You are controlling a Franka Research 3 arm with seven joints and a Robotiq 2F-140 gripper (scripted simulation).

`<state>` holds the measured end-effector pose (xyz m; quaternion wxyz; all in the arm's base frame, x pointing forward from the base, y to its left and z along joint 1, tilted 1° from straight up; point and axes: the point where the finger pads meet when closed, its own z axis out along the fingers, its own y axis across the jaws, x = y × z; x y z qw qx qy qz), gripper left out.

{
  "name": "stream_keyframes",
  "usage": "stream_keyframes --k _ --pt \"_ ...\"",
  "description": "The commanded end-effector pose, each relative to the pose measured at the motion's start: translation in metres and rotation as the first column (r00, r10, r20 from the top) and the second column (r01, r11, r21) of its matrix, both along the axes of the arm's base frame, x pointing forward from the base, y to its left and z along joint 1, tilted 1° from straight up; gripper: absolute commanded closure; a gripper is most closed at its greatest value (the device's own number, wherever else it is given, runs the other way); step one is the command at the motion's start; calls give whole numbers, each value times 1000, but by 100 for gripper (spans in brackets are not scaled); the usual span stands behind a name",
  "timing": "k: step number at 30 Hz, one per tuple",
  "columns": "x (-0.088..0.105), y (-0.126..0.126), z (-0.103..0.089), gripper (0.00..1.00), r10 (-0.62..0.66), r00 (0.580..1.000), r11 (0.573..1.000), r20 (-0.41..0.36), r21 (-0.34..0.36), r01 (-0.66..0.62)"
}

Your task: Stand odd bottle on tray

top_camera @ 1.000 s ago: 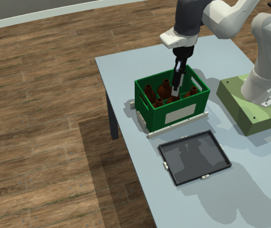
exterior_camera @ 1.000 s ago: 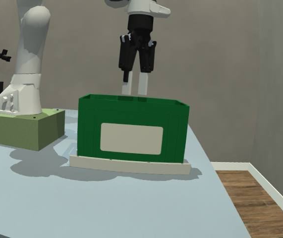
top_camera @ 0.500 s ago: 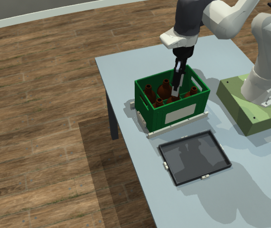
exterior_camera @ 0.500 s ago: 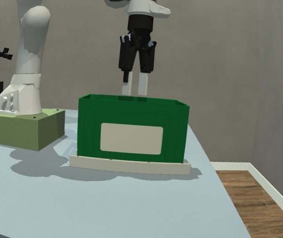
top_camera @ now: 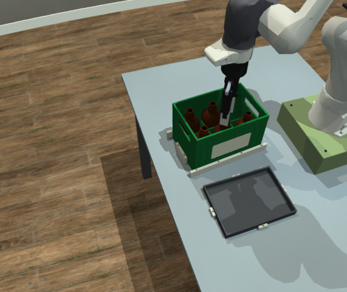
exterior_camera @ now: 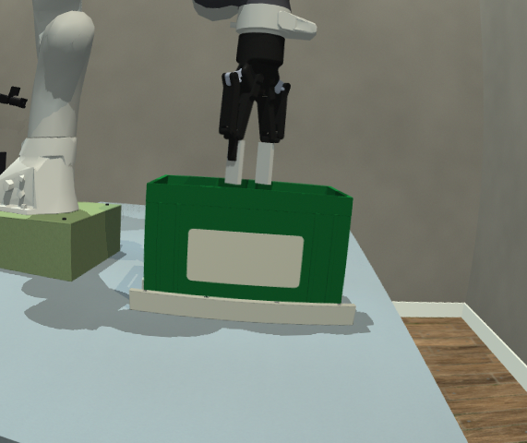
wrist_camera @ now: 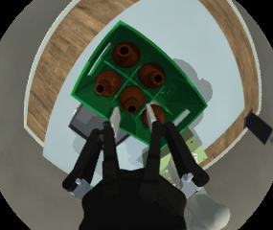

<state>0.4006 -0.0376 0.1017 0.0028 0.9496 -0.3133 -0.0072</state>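
Green plastic crate (top_camera: 202, 154) (exterior_camera: 168, 257) (wrist_camera: 90, 103) stood upright on pale blue table (top_camera: 154, 90) (exterior_camera: 254, 377) (wrist_camera: 222, 62), cream rail (top_camera: 230, 160) (exterior_camera: 244, 308) along its long side. Five brown bottles stood inside; odd neck couldn't be told. Black two-finger gripper (top_camera: 228, 118) (exterior_camera: 249, 182) (wrist_camera: 132, 111) released, fingers apart above crate's near-side middle bottle. Dark grey rectangular tray (top_camera: 245, 229) (wrist_camera: 88, 122) lay flat near crate. Green block (top_camera: 299, 138) (exterior_camera: 19, 243) (wrist_camera: 200, 149) under white arm's base, far right.

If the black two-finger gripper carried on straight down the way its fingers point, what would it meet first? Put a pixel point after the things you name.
Probably the brown bottle (top_camera: 222, 129) (wrist_camera: 132, 98) in the green crate's (top_camera: 195, 154) (exterior_camera: 246, 214) (wrist_camera: 85, 79) middle near compartment, though depth is unclear.
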Motion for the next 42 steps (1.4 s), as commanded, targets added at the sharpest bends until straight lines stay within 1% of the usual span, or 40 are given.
stream_keyframes --k 1,21,42 --pt "2 1 -4 56 8 1000 1000 6 4 -8" --pt "2 1 -25 56 8 1000 1000 6 4 -8" --pt "2 1 -31 56 8 1000 1000 6 4 -8"
